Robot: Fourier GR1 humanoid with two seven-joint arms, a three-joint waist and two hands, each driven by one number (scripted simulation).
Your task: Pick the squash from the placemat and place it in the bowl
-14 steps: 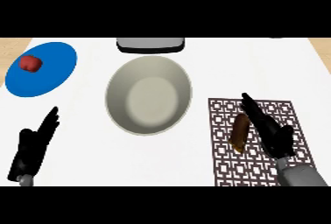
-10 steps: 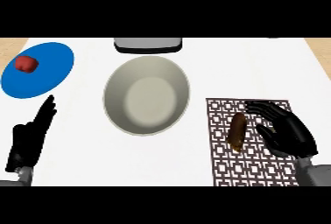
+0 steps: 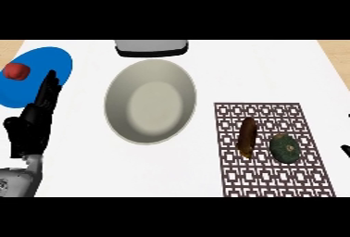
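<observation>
Squash [image 3: 284, 148] sits on placemat [image 3: 273, 148], right half, at 4 o'clock from bowl [image 3: 150, 102], round, no long axis. Right hand [image 3: 345, 149] only sliver at right edge, nearer one; fingers cannot tell. Left hand [image 3: 34, 125] flat, fingers straight, far at 9 o'clock.

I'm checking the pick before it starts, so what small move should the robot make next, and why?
Probably bring the right robot hand, only a dark sliver at the view's right edge, in over the green squash. The squash lies untouched on the placemat beside a brown oblong vegetable, and the bowl holds nothing. The left robot hand rests open at the left.
</observation>
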